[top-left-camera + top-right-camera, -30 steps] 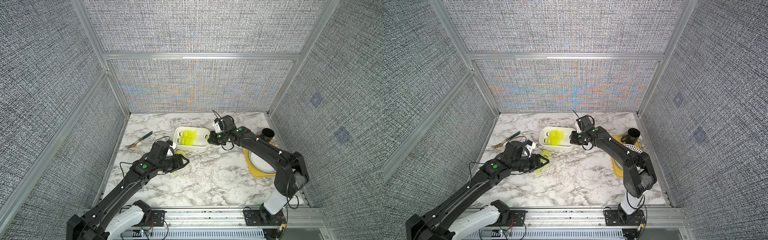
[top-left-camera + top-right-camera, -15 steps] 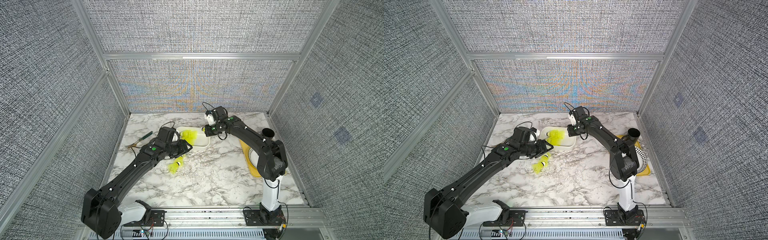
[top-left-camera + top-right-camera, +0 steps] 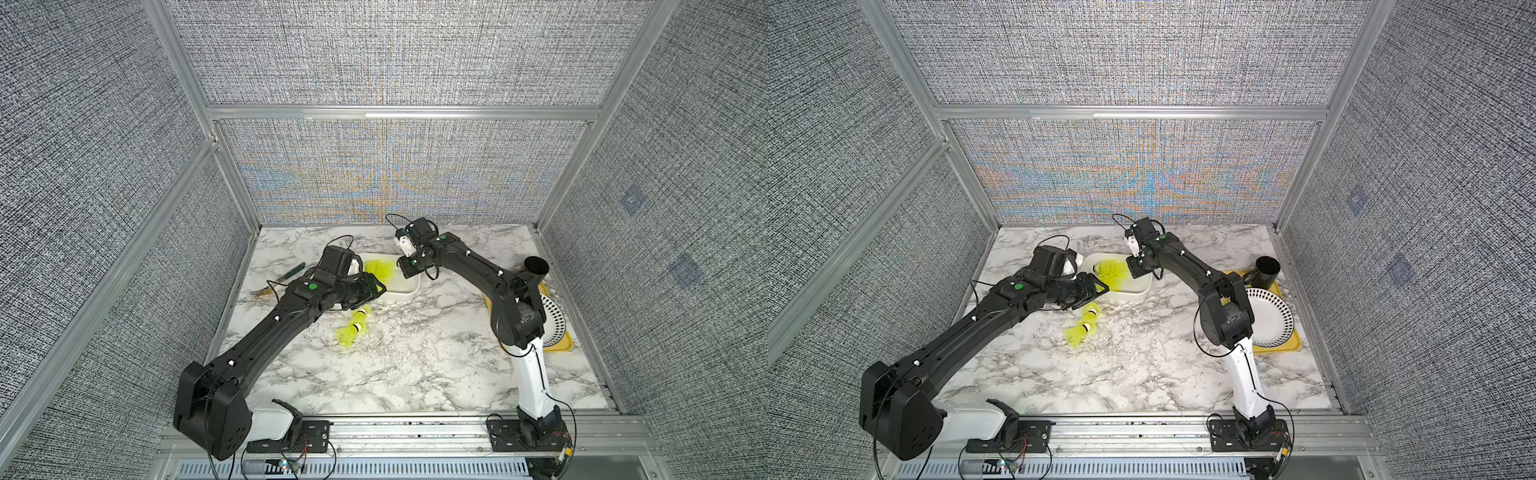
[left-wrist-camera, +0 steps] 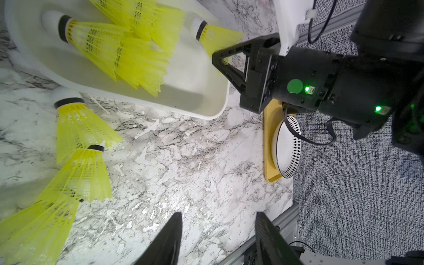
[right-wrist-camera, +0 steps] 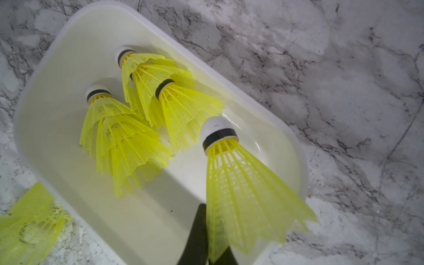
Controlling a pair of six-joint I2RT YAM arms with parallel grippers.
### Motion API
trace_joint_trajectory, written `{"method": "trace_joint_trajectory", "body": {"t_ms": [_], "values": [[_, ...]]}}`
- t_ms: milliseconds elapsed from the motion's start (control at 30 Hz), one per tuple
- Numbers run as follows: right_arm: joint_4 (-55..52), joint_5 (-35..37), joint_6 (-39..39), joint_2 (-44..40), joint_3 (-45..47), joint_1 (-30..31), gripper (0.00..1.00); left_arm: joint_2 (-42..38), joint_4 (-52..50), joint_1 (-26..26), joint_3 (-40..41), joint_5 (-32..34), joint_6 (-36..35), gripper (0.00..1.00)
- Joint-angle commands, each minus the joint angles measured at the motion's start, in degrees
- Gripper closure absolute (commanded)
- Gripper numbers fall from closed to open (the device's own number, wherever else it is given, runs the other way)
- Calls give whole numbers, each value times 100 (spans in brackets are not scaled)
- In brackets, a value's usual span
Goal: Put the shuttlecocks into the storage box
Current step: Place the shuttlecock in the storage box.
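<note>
The right hand (image 5: 207, 243) pinches one shuttlecock (image 5: 241, 188) by the edge of its skirt, cap pointing away from the fingers, over the storage box (image 5: 52, 68). Beyond the cap, nested shuttlecocks (image 5: 124, 135) lie inside the box. The left hand (image 4: 218, 231) is spread and empty, with stray shuttlecocks (image 4: 78, 128) ahead of it on the bench (image 4: 183, 160), just outside the box.

Tray (image 4: 268, 156): yellow, well right of the right gripper (image 4: 216, 58).
Plate (image 4: 286, 146): diamond-rimmed, on tray.
Cup (image 3: 1268, 270): black, at tray's far end.
Brush (image 3: 292, 273): green-handled, left of the left gripper (image 4: 218, 214).
</note>
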State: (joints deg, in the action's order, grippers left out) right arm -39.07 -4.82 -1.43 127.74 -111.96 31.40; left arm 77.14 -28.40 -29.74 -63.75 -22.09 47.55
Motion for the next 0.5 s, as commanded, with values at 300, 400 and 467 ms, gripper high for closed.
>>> {"method": "trace_joint_trajectory", "body": {"t_ms": [300, 400, 467], "values": [[39, -9, 556, 270, -4, 158, 100, 5, -143, 12, -85, -112, -191, 46], [165, -179, 675, 329, -14, 109, 100, -58, -204, 11, -51, -120, -201, 46], [242, -318, 750, 386, -29, 62, 100, -106, -239, 12, -8, -128, -201, 46]]}}
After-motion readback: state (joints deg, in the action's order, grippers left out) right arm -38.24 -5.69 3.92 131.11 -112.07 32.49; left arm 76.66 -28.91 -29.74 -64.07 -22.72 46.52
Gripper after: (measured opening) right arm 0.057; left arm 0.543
